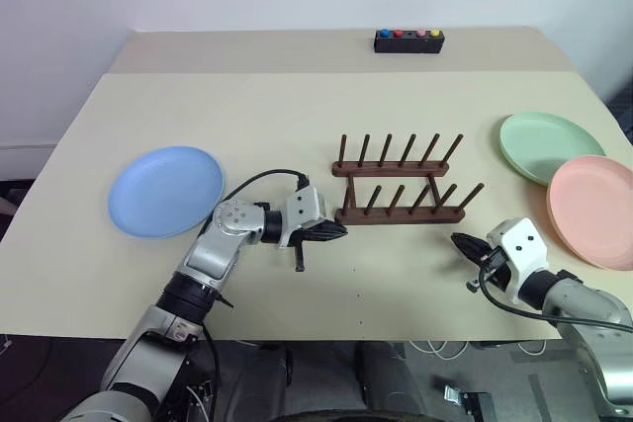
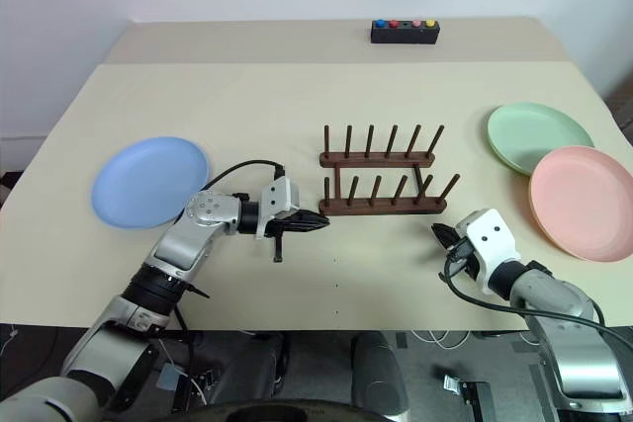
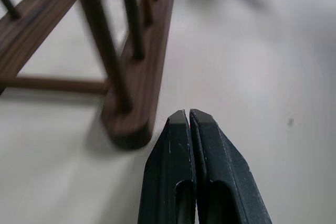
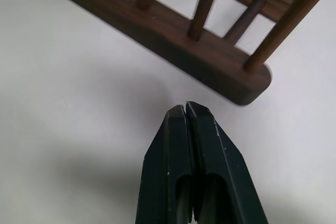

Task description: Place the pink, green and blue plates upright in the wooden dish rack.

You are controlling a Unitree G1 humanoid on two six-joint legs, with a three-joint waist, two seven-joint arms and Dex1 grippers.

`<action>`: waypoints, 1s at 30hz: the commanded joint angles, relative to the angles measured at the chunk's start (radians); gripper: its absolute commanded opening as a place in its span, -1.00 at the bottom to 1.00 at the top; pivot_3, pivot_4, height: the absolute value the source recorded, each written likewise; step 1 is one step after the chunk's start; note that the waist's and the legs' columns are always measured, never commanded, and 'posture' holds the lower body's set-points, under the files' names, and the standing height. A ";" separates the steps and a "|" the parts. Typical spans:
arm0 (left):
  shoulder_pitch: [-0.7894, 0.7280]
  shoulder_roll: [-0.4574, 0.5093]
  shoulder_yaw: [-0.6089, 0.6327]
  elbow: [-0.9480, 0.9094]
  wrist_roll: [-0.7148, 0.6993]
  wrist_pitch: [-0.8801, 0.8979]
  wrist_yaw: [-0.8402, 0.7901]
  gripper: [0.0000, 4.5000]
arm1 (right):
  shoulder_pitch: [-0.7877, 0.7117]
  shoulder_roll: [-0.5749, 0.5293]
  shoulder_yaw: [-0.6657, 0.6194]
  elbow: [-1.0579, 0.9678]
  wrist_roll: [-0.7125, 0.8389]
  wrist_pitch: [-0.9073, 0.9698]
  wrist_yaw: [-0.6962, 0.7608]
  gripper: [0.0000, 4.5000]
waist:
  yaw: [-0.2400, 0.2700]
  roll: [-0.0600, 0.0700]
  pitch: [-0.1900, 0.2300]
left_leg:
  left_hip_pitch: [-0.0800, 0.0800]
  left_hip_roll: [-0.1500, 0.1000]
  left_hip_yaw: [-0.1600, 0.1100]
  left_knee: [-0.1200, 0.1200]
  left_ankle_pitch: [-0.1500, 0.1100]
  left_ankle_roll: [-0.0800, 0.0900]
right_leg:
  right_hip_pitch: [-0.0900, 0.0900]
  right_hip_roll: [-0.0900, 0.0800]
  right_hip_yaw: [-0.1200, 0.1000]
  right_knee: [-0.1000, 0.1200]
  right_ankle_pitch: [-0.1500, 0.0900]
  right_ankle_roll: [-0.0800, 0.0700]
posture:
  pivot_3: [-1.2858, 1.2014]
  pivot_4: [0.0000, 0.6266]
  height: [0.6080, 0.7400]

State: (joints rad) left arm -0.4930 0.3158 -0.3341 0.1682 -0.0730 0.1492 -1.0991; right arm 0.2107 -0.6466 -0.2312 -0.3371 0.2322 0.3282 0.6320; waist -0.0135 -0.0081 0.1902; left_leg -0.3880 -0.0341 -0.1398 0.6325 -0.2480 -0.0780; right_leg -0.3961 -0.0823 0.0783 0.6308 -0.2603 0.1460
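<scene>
Left gripper fully closed, empty, near wooden dish rack end; right gripper likewise.

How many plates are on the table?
3. The blue plate lies flat on the table's left side. The green plate and pink plate lie on the right, pink overlapping green's near edge. None is hidden.

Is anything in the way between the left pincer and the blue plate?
Nothing visible. Only bare table lies between the left pincer, shut by the rack, and the blue plate behind it on the robot's left.
</scene>
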 commanded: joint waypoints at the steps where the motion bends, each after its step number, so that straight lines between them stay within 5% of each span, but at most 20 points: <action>1: -0.007 -0.019 -0.024 -0.009 0.027 -0.011 0.045 -0.97 | -0.038 -0.012 0.011 0.038 -0.038 -0.019 -0.015 -1.00 | 0.000 0.000 0.000 | 0.000 0.000 0.000 0.000 0.000 0.000 | 0.000 0.000 0.000 0.000 0.000 0.000 | 0.03 -0.52 1.00; 30: -0.134 -0.044 0.016 0.243 0.095 -0.176 0.264 -0.97 | -0.338 0.031 0.122 0.340 -0.155 -0.176 -0.059 -1.00 | -0.003 0.000 0.000 | 0.001 0.000 0.000 0.000 0.000 0.000 | 0.000 0.000 0.000 0.000 0.000 0.000 | 0.03 -0.52 1.00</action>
State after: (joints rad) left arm -0.6078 0.2698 -0.3371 0.4128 0.0140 -0.0062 -0.8429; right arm -0.1134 -0.6145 -0.1013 0.0070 0.0813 0.1752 0.5790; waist -0.0166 -0.0078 0.1900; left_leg -0.3873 -0.0343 -0.1397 0.6324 -0.2480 -0.0781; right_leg -0.3962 -0.0824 0.0784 0.6311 -0.2601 0.1460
